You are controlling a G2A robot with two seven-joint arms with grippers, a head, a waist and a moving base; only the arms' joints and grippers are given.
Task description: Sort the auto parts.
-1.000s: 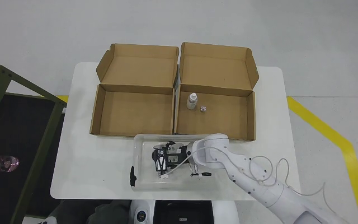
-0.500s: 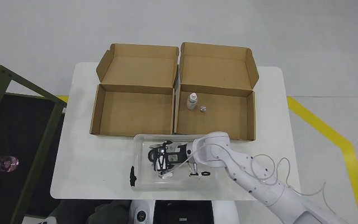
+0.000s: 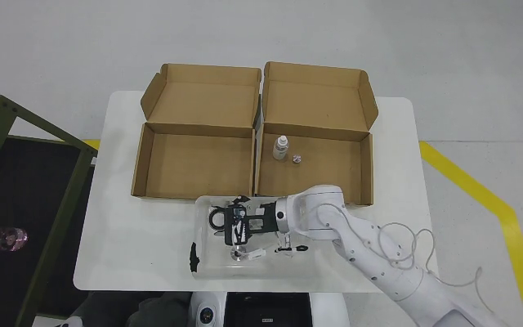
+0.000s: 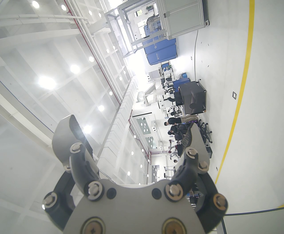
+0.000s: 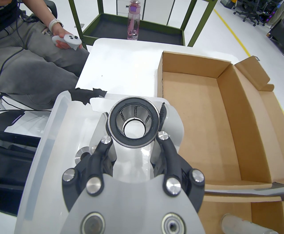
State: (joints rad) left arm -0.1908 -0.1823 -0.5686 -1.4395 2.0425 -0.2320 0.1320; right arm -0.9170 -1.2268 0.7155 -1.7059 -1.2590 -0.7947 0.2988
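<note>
White worktop (image 3: 122, 229) on a pale workshop floor, with a green-framed cart (image 3: 33, 204) at its left side carrying a pink bottle (image 5: 132, 20). Two open cardboard boxes stand side by side on the far half: the left box (image 3: 196, 167) has a bare floor, while the right box (image 3: 327, 172) holds a small white bottle (image 3: 281, 147) upright and a small round part (image 3: 297, 157) just beside it. A clear plastic tray (image 3: 214, 266) lies at the near edge, touching the boxes' near walls, with a patch of torn black tape (image 3: 194, 257) on its left rim. The right claw (image 5: 133, 124) sits over the left part of the tray, pinching a linear bearing (image 5: 133, 124), a steel sleeve with black end rings, held on its side with its bore facing the tray's left wall. A metal disc (image 5: 81, 155) lies on the tray floor beneath it, and a small black part (image 3: 296, 248) lies near the arm. The left box's near wall stands between tray and box floor. The left claw (image 4: 129, 128) points up into the hall, fingers spread with nothing between them.
</note>
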